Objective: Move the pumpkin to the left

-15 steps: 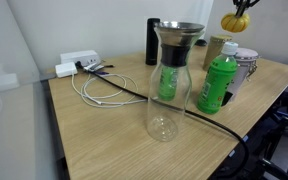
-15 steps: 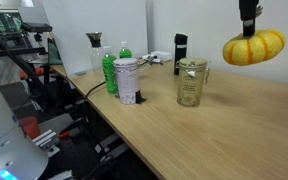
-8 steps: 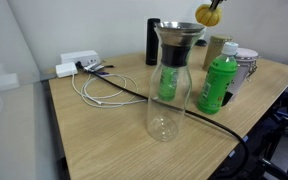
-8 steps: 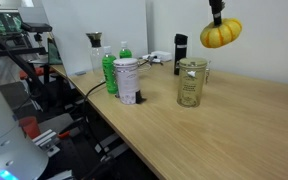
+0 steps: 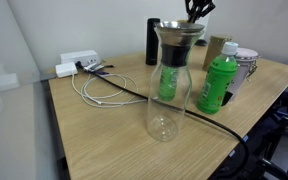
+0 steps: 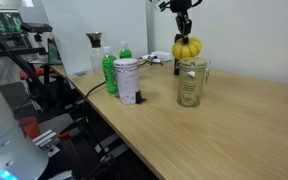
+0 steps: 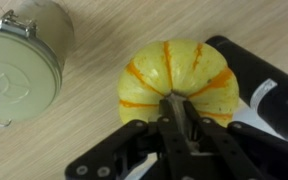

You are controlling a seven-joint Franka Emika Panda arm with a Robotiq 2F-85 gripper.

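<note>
The pumpkin (image 7: 179, 75) is small, yellow with orange stripes. My gripper (image 7: 177, 118) is shut on its stem from above. In an exterior view the pumpkin (image 6: 186, 48) hangs low just behind the glass jar (image 6: 191, 82), beside the black cylinder (image 6: 180, 50), with the gripper (image 6: 184, 30) right above it. It does not touch the table. In an exterior view only the gripper (image 5: 196, 10) shows, behind the carafe's top (image 5: 179, 35); the pumpkin is hidden there.
A glass carafe (image 5: 167, 85) stands mid-table with a green bottle (image 5: 217, 83), a metal canister (image 5: 246, 62) and cables (image 5: 99, 85) around it. The bottle (image 6: 109, 70) and canister (image 6: 127, 80) stand near the table edge. The jar's lid (image 7: 22, 60) is shut on top of it.
My gripper has carried the pumpkin from high on the right down and to the left, to a spot behind the glass jar next to the black cylinder.
</note>
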